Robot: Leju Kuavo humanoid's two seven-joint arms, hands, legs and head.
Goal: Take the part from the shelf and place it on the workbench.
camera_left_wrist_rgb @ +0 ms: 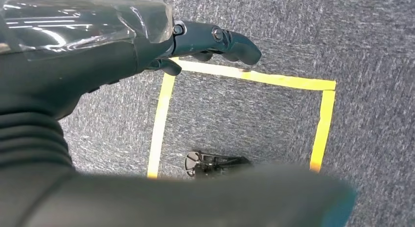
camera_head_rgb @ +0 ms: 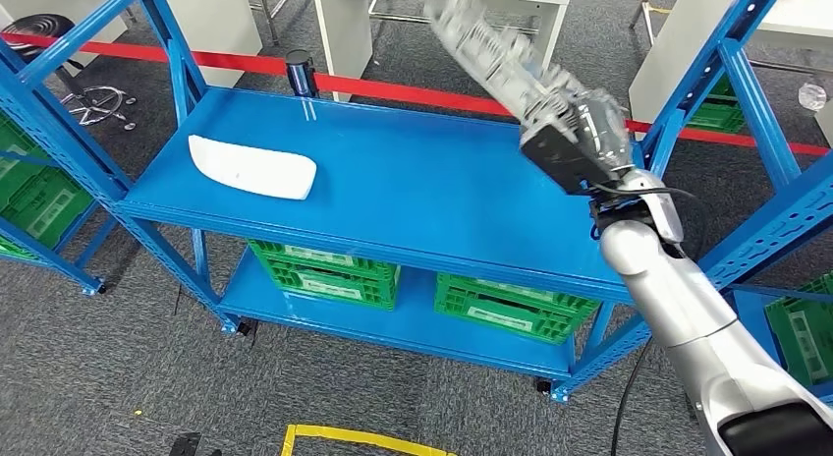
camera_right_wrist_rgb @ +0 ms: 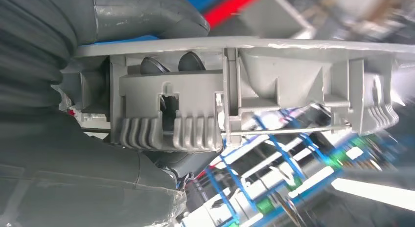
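- Here the right hand (camera_head_rgb: 580,132) grasps a grey plastic part (camera_head_rgb: 491,48), lifted above the blue shelf (camera_head_rgb: 413,181).
- A white part (camera_head_rgb: 252,166) lies on that shelf.
- The left hand (camera_left_wrist_rgb: 147,46) hangs over carpet, fingers (camera_left_wrist_rgb: 230,41) curled, holding nothing.

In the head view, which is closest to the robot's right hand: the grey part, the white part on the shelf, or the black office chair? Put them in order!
Starting from the right hand:
1. Grey part, held in that hand, raised over the shelf's right end.
2. White part, lying on the left of the top blue shelf.
3. Black office chair, far left, beyond the shelf frame.
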